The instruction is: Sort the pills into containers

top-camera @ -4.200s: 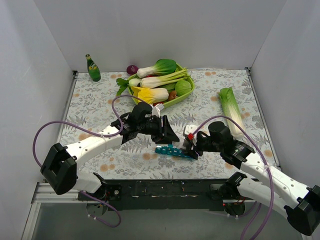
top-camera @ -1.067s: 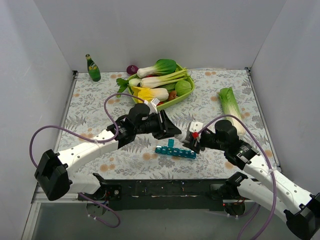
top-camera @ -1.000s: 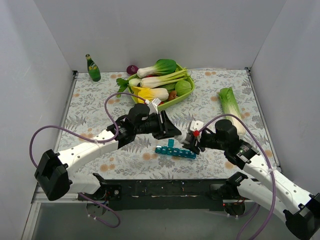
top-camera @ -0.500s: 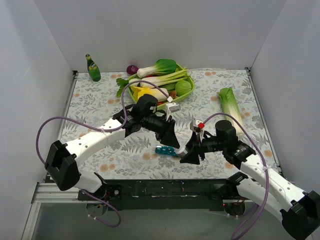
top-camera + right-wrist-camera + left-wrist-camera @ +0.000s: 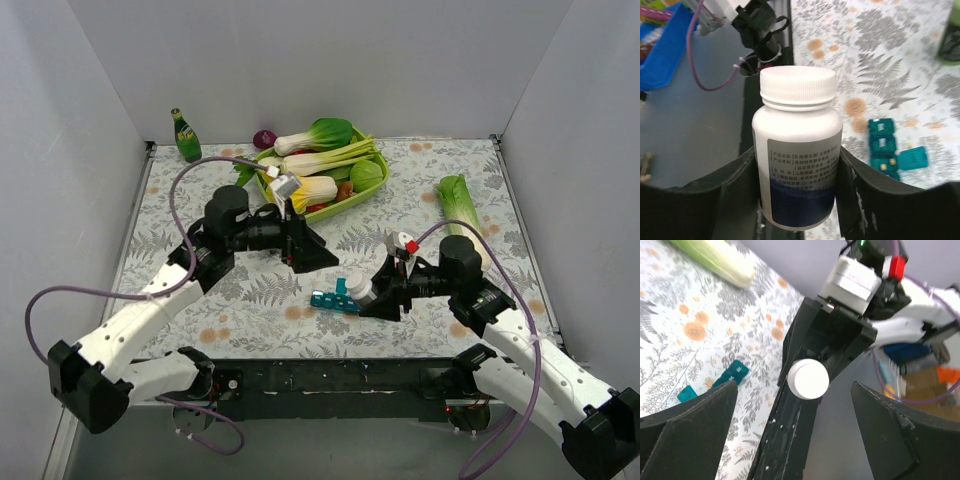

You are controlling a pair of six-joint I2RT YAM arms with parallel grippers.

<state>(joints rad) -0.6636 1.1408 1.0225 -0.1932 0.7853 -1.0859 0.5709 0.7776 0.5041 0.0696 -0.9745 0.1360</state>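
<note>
My right gripper is shut on a white-capped pill bottle, a finger pressed against each side of its label. In the top view the bottle is tilted toward the left, just above the right end of the teal containers strip. The containers lie on the cloth with one lid flipped open, and two small yellowish pills show in an open compartment. My left gripper is open and holds nothing. It hangs to the upper left of the bottle and faces the bottle's cap.
A lime-green basket of vegetables stands at the back centre. A green bottle is at the back left. A long cabbage lies at the right. The table's near edge runs just below the containers.
My left gripper has opened and drawn back up and to the left, away from the bottle. The right gripper still holds the bottle beside the containers.
</note>
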